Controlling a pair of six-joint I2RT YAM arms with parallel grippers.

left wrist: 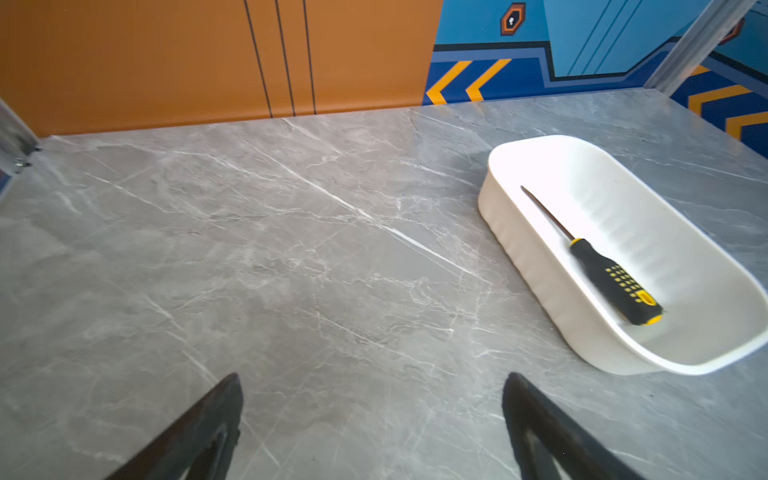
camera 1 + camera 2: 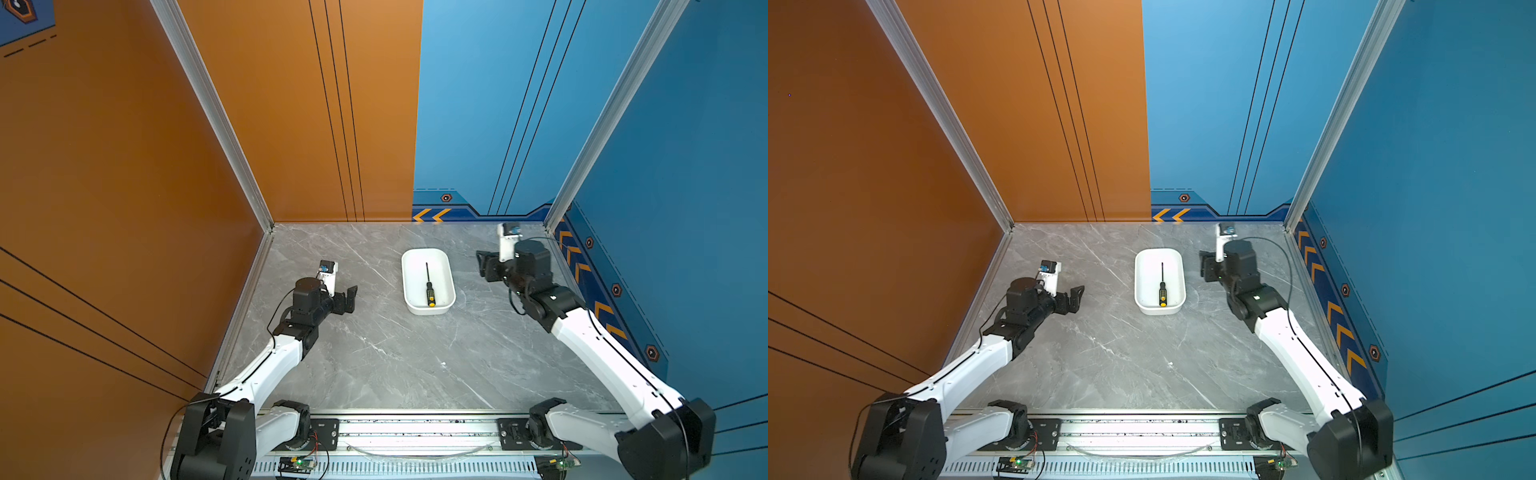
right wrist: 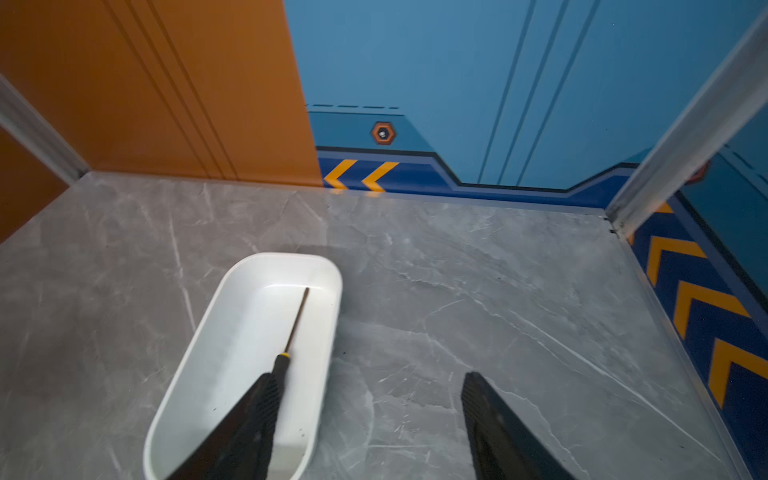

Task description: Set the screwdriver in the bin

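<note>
The screwdriver (image 2: 429, 286) (image 2: 1163, 289), with a black handle, yellow dots and a thin shaft, lies flat inside the white bin (image 2: 415, 282) (image 2: 1148, 282), its tip pointing at the back wall. My right gripper (image 2: 481, 265) (image 2: 1202, 266) hovers just right of the bin, open and empty. In the right wrist view the right gripper (image 3: 368, 375) has one finger over the bin (image 3: 232, 332), hiding most of the screwdriver (image 3: 296, 322) handle. My left gripper (image 2: 353, 297) (image 1: 374, 376) is open, left of the bin (image 1: 540, 257). The left wrist view shows the whole screwdriver (image 1: 611, 278).
The grey marble tabletop (image 2: 374, 353) is walled by an orange panel (image 2: 124, 208) on the left and blue panels (image 2: 685, 208) at the back and right. An aluminium rail (image 2: 415, 428) with both arm bases runs along the front edge.
</note>
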